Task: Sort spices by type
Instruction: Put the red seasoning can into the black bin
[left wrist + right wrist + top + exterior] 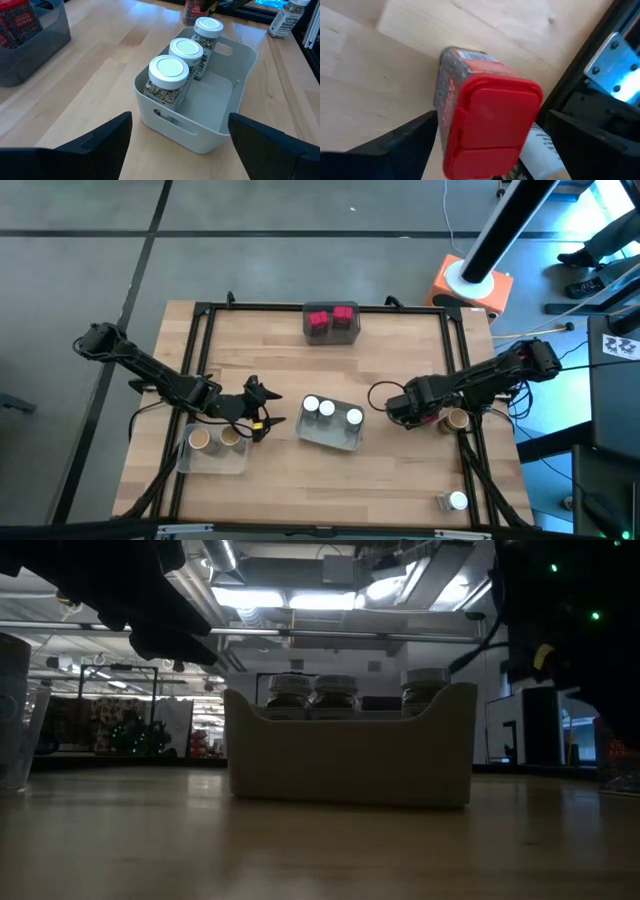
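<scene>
Pincers both gape: my right pincer (485,150) straddles a red-lidded jar (487,127) without gripping; my left pincer (180,145) hovers released before the white-topped jars (186,52).

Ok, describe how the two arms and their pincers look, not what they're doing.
Both arms are dark, jointed segments with black cables looping beside them. The left pincer carries a small yellow-orange mark near its tip; its fingers are broad, flat and matte black. The right pincer is equally black, with blocky fingers.

wooden table (330,480), grey tray (220,107), orange base (470,285)
</scene>
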`<state>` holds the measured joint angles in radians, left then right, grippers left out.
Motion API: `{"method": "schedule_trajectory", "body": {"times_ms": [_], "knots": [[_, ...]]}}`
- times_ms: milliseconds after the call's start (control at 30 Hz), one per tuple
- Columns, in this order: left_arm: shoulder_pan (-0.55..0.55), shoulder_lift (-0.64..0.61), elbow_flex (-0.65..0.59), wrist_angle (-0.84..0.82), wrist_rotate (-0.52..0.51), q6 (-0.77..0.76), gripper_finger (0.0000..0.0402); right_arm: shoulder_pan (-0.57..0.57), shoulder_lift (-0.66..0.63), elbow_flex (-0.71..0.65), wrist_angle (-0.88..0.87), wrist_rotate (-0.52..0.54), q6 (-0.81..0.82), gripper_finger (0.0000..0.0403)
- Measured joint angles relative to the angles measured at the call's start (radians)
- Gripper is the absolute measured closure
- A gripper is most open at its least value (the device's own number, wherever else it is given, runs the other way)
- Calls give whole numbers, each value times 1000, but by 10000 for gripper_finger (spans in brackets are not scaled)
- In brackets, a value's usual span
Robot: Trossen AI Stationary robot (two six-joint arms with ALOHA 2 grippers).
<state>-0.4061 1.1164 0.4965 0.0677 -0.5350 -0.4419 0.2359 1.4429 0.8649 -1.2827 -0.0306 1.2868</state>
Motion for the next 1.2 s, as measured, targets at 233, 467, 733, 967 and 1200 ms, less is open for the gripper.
{"method": "schedule_trajectory", "body": {"times_ms": [233,467,733,967,1200], "knots": [[0,0,0,0,0,3,90,0,0,-73,127,-24,-12,34],[0,0,0,0,0,4,90,0,0,-87,134,-23,-68,107],[0,0,0,0,0,7,90,-1,0,-85,131,-14,-241,201],[0,-1,0,0,0,10,90,-1,0,17,95,89,-386,201],[0,-1,0,0,0,13,90,-31,0,199,57,269,-564,201]]}}
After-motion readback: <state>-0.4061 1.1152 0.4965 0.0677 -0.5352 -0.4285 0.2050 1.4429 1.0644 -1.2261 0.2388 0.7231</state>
